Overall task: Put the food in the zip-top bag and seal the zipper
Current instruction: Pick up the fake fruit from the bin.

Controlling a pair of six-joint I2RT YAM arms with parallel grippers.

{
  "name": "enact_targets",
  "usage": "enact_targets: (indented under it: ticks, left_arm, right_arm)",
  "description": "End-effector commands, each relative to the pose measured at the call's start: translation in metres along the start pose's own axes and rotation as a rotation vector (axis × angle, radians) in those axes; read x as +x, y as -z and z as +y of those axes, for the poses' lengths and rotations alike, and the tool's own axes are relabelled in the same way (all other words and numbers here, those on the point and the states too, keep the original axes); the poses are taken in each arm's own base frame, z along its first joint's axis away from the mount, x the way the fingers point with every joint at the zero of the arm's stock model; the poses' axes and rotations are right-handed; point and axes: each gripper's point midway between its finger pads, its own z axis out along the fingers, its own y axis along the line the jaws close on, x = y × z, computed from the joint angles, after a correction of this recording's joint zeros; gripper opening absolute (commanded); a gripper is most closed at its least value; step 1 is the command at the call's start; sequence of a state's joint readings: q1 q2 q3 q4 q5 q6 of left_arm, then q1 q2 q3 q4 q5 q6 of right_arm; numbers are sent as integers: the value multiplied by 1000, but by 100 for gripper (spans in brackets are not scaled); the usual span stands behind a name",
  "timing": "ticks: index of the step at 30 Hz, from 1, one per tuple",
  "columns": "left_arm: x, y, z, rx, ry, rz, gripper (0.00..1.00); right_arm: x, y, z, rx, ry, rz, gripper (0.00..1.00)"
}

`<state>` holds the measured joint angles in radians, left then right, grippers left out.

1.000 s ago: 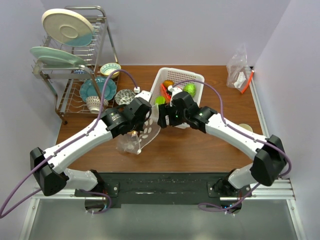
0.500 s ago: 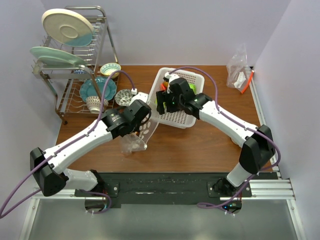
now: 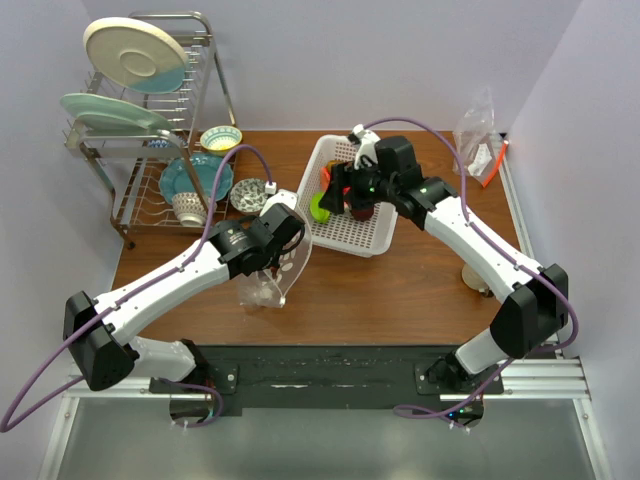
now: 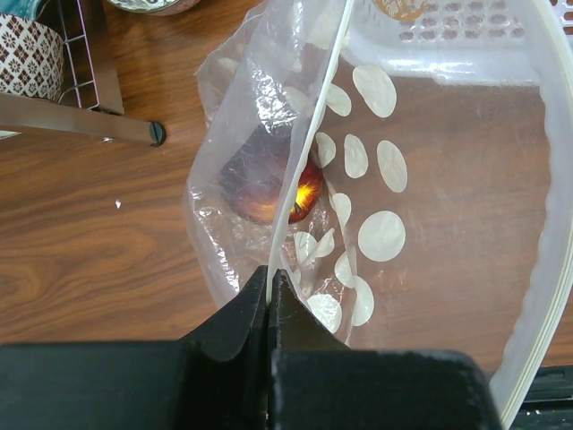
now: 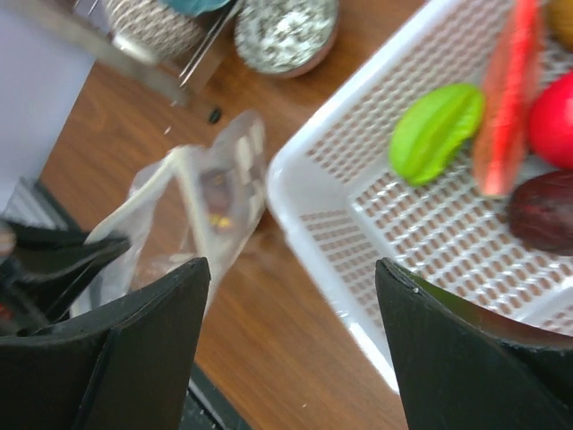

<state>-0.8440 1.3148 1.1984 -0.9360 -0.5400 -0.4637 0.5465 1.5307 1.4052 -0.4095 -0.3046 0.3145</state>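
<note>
My left gripper is shut on the pale zipper of the clear zip-top bag, which has white dots. It holds the bag's mouth open above the table, left of the white basket. A dark red piece of food lies inside the bag. My right gripper is open and empty over the basket's near left corner. It also shows in the top view. In the basket lie a green piece, an orange carrot, a red apple and a dark purple piece.
A dish rack with plates and bowls stands at the back left. A small bowl sits beside the basket. Another clear bag with a red-orange strip lies at the back right. A small round object lies under the right arm.
My right gripper has moved from beside the bag's mouth farther back over the basket. My left gripper has kept its hold on the bag, which shifted slightly.
</note>
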Motion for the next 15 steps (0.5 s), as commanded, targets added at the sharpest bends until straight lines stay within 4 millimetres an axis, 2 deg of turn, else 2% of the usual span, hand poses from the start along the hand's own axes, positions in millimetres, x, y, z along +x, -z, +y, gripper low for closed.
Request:
enact_targets:
  ticks: [1,2,4,5,6,8,9,15]
  left_arm:
    - [-6,-2,2,-16,26,-24,0]
    - [-6,-2,2,-15,25,-22,0]
    - [-7,-1,2,-10,30,-26,0]
    - [-7,0,2,-10,31,-27,0]
    - [-7,-1,1,-7,32,-25,0]
    - [-10,1,1,0,33,-29,0]
    - [-10,2,0,3,32,-29,0]
    - [-13,5,1,7,30,-38,0]
  right_arm:
    - [-27,3,-57,195,-54,-66,75]
    - [-30,2,-64,224,-54,-64,75]
    - [-22,-13,-88,298,-48,-21,72]
    - [-26,-16,-97,338,-38,-19,71]
    - [-18,-27,-107,362,-22,16,69]
    - [-19,-38,-118,391,-5,21,68]
    - [-13,-48,-125,404,4,43,66]
    - [-14,-78,-140,405,56,66,63]
